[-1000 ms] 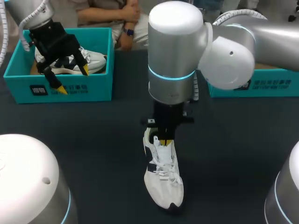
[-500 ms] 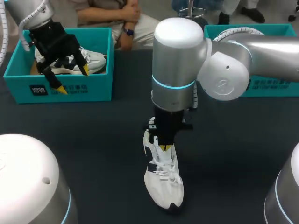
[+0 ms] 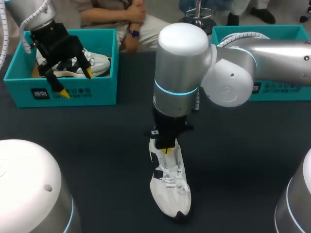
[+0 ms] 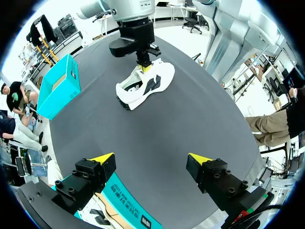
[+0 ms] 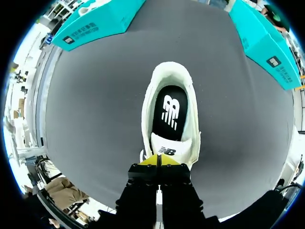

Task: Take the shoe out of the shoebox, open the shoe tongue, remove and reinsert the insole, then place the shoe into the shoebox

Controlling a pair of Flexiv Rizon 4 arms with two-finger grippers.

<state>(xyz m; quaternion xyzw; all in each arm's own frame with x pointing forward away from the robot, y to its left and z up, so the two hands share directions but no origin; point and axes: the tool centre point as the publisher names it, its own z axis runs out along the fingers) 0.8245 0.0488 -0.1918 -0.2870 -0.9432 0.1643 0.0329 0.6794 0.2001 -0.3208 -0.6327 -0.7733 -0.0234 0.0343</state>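
A white shoe (image 3: 170, 187) lies on the dark table, toe toward me. Its black insole (image 5: 169, 112) shows inside the shoe (image 5: 169, 81). My right gripper (image 3: 166, 150) is shut, its yellow tips together against the outer face of the tongue (image 5: 170, 147), just above the laces. Whether the right gripper (image 5: 158, 161) pinches the tongue cannot be seen. My left gripper (image 3: 76, 82) hangs open above the left teal shoebox (image 3: 68, 94), nothing between its fingers. From the left wrist, the left gripper (image 4: 151, 160) faces the far shoe (image 4: 147, 86).
A second white shoe (image 3: 99, 63) lies in the left shoebox. Another teal box (image 3: 279, 90) stands at the back right, partly behind my right arm. A person sits just past the table's far edge.
My right arm has swung a little to the left, its shut tips sliding slightly along the tongue toward the heel. The shoe and the left arm have stayed put.
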